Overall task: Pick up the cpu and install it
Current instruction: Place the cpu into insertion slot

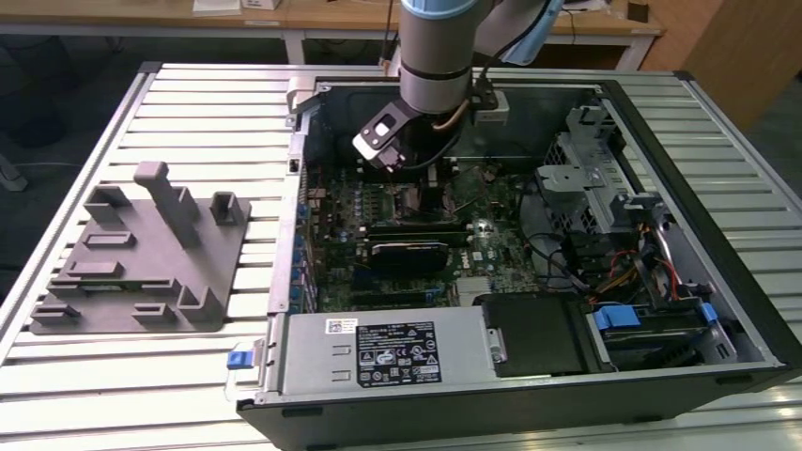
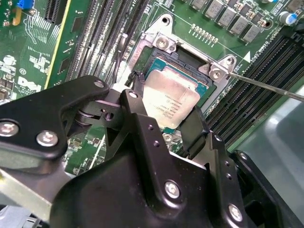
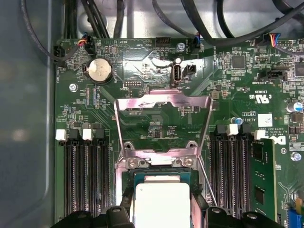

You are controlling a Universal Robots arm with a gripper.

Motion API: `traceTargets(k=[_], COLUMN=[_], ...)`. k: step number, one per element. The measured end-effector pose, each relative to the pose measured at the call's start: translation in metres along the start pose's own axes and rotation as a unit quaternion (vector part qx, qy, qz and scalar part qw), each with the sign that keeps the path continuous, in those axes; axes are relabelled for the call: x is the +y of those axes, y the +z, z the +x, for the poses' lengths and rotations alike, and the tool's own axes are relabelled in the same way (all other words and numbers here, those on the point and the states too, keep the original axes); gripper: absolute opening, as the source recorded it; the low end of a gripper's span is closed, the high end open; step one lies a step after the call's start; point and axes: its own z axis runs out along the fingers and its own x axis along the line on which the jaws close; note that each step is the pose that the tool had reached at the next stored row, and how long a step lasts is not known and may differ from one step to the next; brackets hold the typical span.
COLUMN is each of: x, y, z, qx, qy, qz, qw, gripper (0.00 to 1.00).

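We see a grey cylindrical arm (image 1: 433, 56) with a pale blue joint cap (image 1: 439, 7) above it and a black band near the wrist. A tan cable (image 1: 452, 116) loops beside a black camera bracket (image 1: 382, 136). The jaws are matte black bars and links fastened with silver screws (image 2: 46, 138).

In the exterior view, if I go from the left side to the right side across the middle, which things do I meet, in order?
Grey tray → green circuit board → metal drive cage.
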Motion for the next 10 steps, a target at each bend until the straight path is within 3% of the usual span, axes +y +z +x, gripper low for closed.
traceTargets(k=[10], x=[-0.0001], y=[0.0027], z=[0.0], qx=[-0.0001], qy=[0.0], qz=[0.0001], qw=[1.0], gripper=[0.55])
